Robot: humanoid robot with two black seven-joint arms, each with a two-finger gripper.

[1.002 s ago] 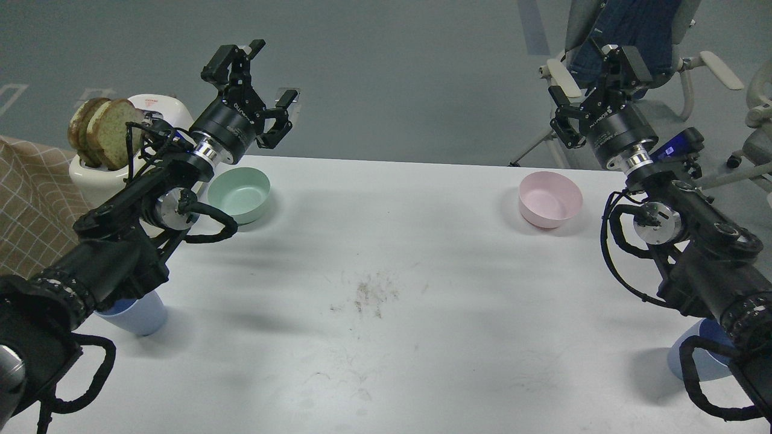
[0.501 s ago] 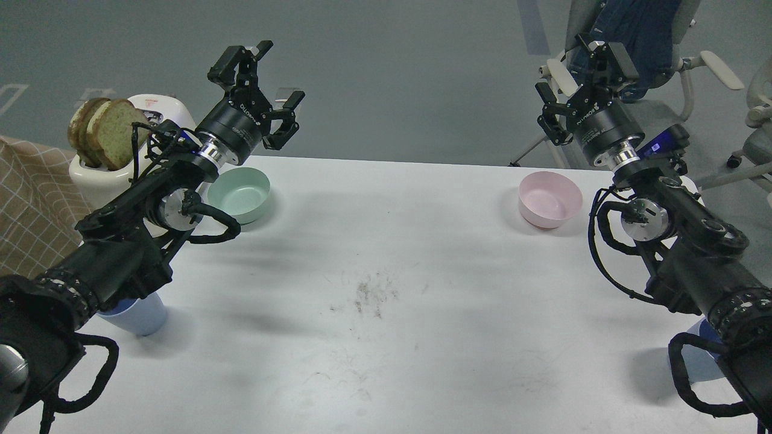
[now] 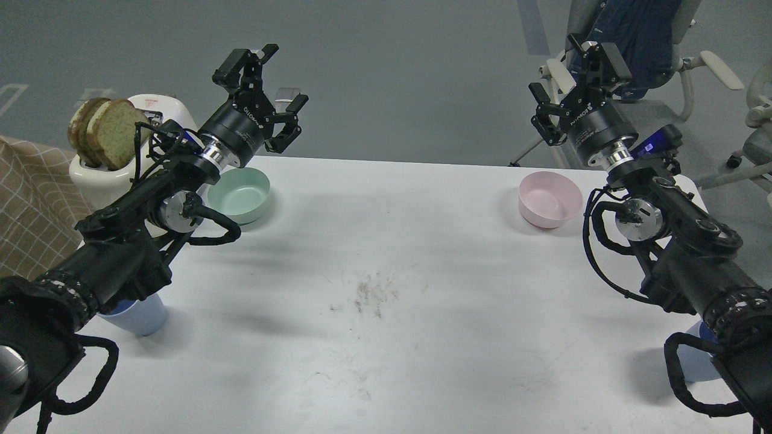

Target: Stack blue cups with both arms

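One blue cup (image 3: 139,316) stands at the table's left front, mostly hidden under my left arm. The other blue cup (image 3: 693,358) stands at the right front, largely hidden behind my right arm and its cable. My left gripper (image 3: 265,81) is open and empty, held high above the table's back left, over the pale green bowl. My right gripper (image 3: 573,75) is open and empty, held high above the back right, beyond the pink bowl. Both grippers are far from the cups.
A pale green bowl (image 3: 241,194) sits back left and a pink bowl (image 3: 549,199) back right. A white toaster (image 3: 105,172) with bread slices (image 3: 102,129) stands at the far left edge. Office chairs (image 3: 651,36) stand behind the table on the right.
Both arms have drifted inward: the left gripper moved right, the right gripper moved left. Both grippers stay open. The cups and bowls have not moved.
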